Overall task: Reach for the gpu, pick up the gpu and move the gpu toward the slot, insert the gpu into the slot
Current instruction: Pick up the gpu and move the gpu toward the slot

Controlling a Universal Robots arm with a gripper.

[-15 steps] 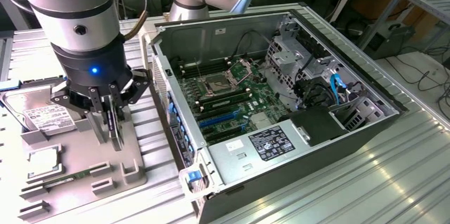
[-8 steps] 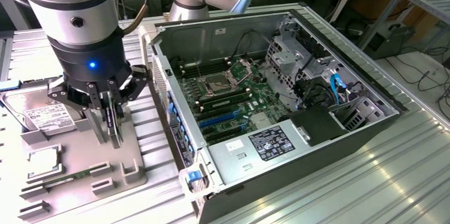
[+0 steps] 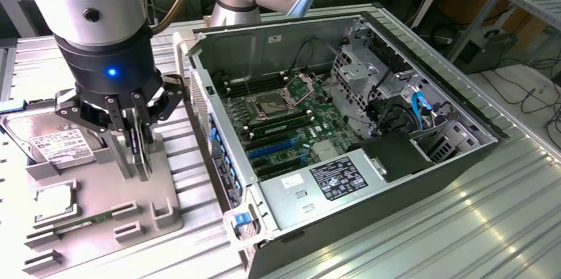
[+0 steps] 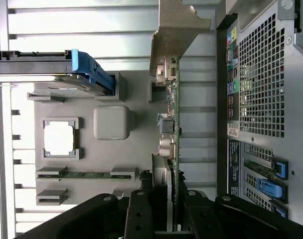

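Ribbed metal table (image 3: 491, 187) holds grey tray (image 3: 105, 188); end effector (image 3: 138, 164) grips gpu (image 4: 170, 124).

The gpu (image 4: 175, 124) stands on edge, thin side toward the wrist view. It shows a green board edge studded with small components, a dark body behind it, and a silver metal end bracket (bent into a tab at its far end). It is upright over the grey holder plate (image 4: 136, 149), along the plate's edge nearest the computer case (image 3: 456, 161), clamped between the fingers of the gripper (image 4: 172, 191). The slot (image 3: 270, 151) is a long blue socket, unfilled, lying flat on the green motherboard (image 3: 307, 125) inside the opened case, well apart from the card.
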